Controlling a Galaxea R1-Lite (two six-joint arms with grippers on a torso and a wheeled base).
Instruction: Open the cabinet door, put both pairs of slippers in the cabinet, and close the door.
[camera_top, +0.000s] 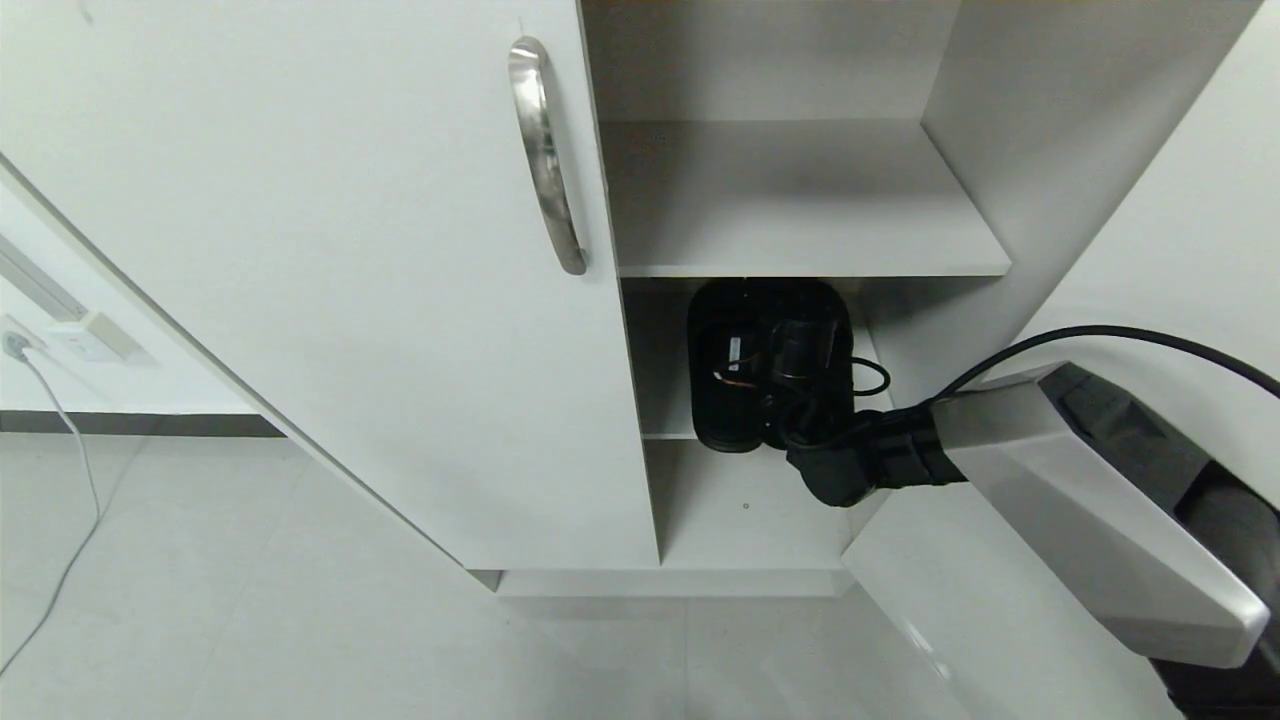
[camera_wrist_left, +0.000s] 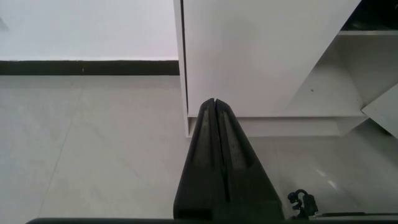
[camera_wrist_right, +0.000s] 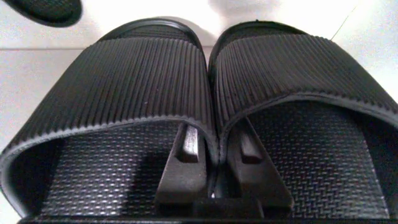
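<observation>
Slippers (camera_wrist_right: 155, 87): black pair, side by side, ribbed straps (camera_wrist_right: 292, 68), diamond-textured footbeds (camera_wrist_right: 93, 168).

The right arm (camera_top: 1060, 480) stretches from the near right toward the far centre. The right gripper (camera_wrist_right: 216, 140) is clamped on the touching inner walls of the black slippers (camera_wrist_right: 149, 81). The left gripper (camera_wrist_left: 215, 109) has its fingers pressed flat together.

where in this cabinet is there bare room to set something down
Top shelf: bare all across, from the closed door to the right wall. Cabinet floor below: bare too. Lower shelf: crowded, the slippers fill most of it and the right arm has its jaws clamped on them; only a narrow strip is left beside the door.
</observation>
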